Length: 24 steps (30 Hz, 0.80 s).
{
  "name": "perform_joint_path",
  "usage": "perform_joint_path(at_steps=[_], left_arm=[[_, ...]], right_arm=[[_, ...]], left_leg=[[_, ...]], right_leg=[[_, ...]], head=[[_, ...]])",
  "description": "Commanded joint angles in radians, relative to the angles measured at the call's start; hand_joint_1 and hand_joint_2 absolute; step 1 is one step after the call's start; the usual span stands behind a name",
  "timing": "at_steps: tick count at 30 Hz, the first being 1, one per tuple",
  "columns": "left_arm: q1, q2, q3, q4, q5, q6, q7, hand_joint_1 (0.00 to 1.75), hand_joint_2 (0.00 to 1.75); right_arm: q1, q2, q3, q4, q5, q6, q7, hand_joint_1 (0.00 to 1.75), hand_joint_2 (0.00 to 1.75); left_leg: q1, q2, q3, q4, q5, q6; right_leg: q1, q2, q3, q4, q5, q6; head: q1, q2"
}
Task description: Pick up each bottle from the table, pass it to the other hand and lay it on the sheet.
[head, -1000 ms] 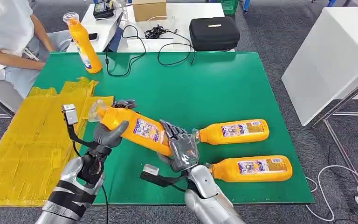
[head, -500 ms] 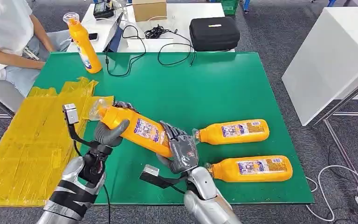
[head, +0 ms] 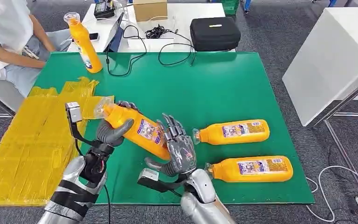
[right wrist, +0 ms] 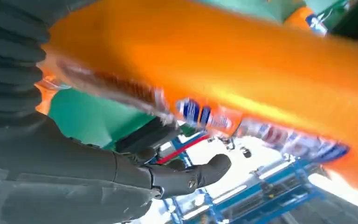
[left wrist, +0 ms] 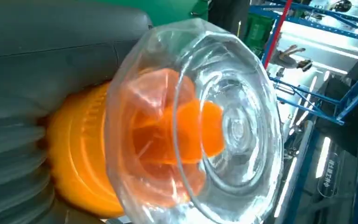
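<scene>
Nearest me, my right hand (head: pixel 179 151) has its fingers (head: pixel 173 128) spread apart; it sits against the base end of the orange bottle (head: pixel 137 130) without closing on it. I read this as the release half of the handover. From the right wrist, the bottle's labelled side runs just beyond the open thumb, with a gap between them.

My left hand (head: pixel 114 130) carries the bottle. Its fingers wrap the shoulder just below the clear cap (left wrist: pixel 205 126), thumb on the near side and dark fingers over the far side. The bottle is off the green worktop (head: pixel 205 84), tilted, cap end towards the yellow sheet (head: pixel 28 140), which suits laying it down there.

Further right, two more orange bottles lie on their sides on the worktop: the near one (head: pixel 251 169) and the far one (head: pixel 235 131), both waiting their turn, caps pointing towards my hands.

At the far left corner, a fourth bottle (head: pixel 83 43) stands upright beside a seated person (head: pixel 4 37).
</scene>
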Motion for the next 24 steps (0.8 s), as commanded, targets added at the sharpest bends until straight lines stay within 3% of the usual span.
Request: perform_joint_path(at_steps=[1,7,8,11,16,24], left_arm=[[-0.011,0.008,0.015,-0.002,-0.012,0.022,-0.005,1.75,1.75],[0.032,0.039,0.081,-0.084,-0.094,0.115,-0.046,1.75,1.75],[0.037,0.042,0.093,-0.098,-0.117,0.137,-0.055,1.75,1.75],[0.042,0.049,0.116,-0.127,-0.141,0.164,-0.063,1.75,1.75],[0.040,0.044,0.114,-0.123,-0.152,0.173,-0.065,1.75,1.75],[0.012,0.078,0.115,-0.258,-0.716,0.580,-0.167,1.75,1.75]], right_arm=[[0.029,-0.042,0.013,-0.161,-0.139,-0.012,-0.043,0.00,0.00],[0.113,-0.174,0.069,-0.515,-0.356,0.010,-0.013,0.00,0.00],[0.130,-0.189,0.062,-0.569,-0.376,0.006,-0.021,0.00,1.75],[0.162,-0.221,0.042,-0.666,-0.396,0.014,-0.021,0.00,1.75],[0.160,-0.210,0.039,-0.649,-0.394,0.008,-0.030,0.00,1.75],[0.299,-0.248,-0.060,-0.897,-0.364,-0.012,-0.062,0.00,1.75]], left_leg=[[0.001,0.000,0.004,0.000,-0.002,0.000],[0.000,0.000,0.002,0.000,-0.002,0.000],[0.000,0.000,0.004,0.000,-0.002,0.000],[0.000,-0.002,0.002,0.000,-0.002,0.000],[0.000,-0.001,0.002,0.000,-0.001,0.000],[0.001,-0.003,0.001,0.001,-0.002,0.000]], right_leg=[[0.001,-0.002,0.004,0.000,-0.002,-0.001],[0.001,-0.001,0.003,0.000,-0.002,0.000],[0.001,-0.002,0.004,0.000,-0.002,0.000],[0.000,-0.003,0.003,0.000,-0.002,0.000],[0.001,-0.002,0.002,0.000,-0.001,-0.001],[0.001,-0.005,0.002,0.001,-0.003,-0.001]], head=[[0.000,0.000],[0.000,0.000],[0.000,0.000],[0.000,0.000],[0.000,0.000],[0.000,0.000]])
